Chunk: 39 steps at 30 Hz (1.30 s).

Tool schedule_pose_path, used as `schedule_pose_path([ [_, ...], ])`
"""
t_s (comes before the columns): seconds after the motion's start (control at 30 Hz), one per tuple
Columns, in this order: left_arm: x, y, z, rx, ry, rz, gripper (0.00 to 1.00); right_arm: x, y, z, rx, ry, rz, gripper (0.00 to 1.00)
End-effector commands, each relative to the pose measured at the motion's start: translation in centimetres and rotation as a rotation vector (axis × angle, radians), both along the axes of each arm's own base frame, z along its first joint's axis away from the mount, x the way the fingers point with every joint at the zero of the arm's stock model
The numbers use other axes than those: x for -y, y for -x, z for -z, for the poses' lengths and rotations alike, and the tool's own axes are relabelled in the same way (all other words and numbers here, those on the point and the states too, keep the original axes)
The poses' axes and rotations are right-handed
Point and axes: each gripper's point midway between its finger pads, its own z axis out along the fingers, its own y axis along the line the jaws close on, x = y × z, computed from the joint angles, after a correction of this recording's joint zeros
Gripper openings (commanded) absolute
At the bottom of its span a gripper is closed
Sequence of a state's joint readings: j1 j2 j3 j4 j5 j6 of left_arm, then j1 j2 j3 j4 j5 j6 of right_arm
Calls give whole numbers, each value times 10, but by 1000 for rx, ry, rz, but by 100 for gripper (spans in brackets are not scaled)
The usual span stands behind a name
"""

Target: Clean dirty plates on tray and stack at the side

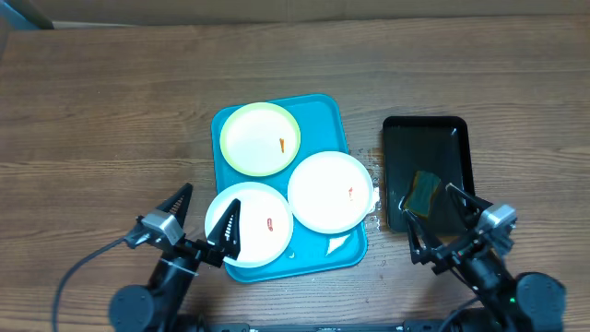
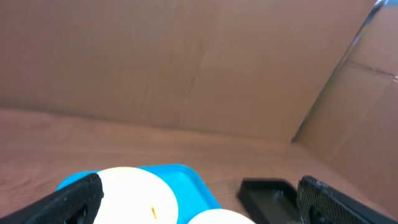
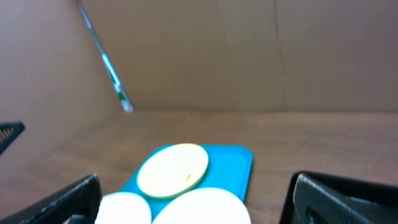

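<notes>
The turquoise tray (image 1: 324, 115) lies at the table's middle with three dirty plates on it. The pale yellow, green-rimmed plate (image 1: 258, 138) is at the back. One white plate (image 1: 327, 189) overhangs the tray's right edge and another white plate (image 1: 263, 221) sits at the front left. Each has a small red-orange smear. My left gripper (image 1: 205, 214) is open and empty, its right finger over the front-left plate's edge. My right gripper (image 1: 440, 217) is open and empty over the front of the black tray (image 1: 426, 129). The wrist views show the yellow plate (image 2: 130, 193) (image 3: 173, 169) ahead between open fingers.
The black tray holds a green-yellow sponge (image 1: 426, 192) near its front. Small wet spots (image 1: 373, 219) lie between the two trays. A pale patch (image 1: 338, 244) shows on the turquoise tray's front right corner. A cardboard wall (image 2: 186, 62) stands behind the table.
</notes>
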<state>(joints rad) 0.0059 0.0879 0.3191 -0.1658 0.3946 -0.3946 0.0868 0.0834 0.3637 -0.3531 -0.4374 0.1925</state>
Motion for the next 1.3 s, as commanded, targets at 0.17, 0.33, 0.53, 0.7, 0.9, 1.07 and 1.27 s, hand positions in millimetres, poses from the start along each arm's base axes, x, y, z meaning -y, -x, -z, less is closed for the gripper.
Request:
schedule_pose_path([
  [0.17,1,2,-62,-146,-103,8,100,-1,-11,-49,-242,7,6,100],
  [0.33,6,-5,-90,-133,-101,39,100,-10,-20,-81,-202,-4,-53,100],
  [0.53,9,-6,-91,-165,-59,58,100,-31,-7,-87,-198,-26,-202,100],
  [0.7,9,-14,-68,-267,-90,65,100,-33,-16,-76,-333,-87,-198,100],
  [0.9,8,-25,-39,-525,-134,83,100,-15,-56,-12,-790,-38,-25,100],
  [1.07,12,-14,-5,-841,-122,135,100,-9,-98,28,-987,2,35,100],
  [1.27,14,8,33,-1105,-99,161,100,56,-119,115,-1302,1,488,86],
])
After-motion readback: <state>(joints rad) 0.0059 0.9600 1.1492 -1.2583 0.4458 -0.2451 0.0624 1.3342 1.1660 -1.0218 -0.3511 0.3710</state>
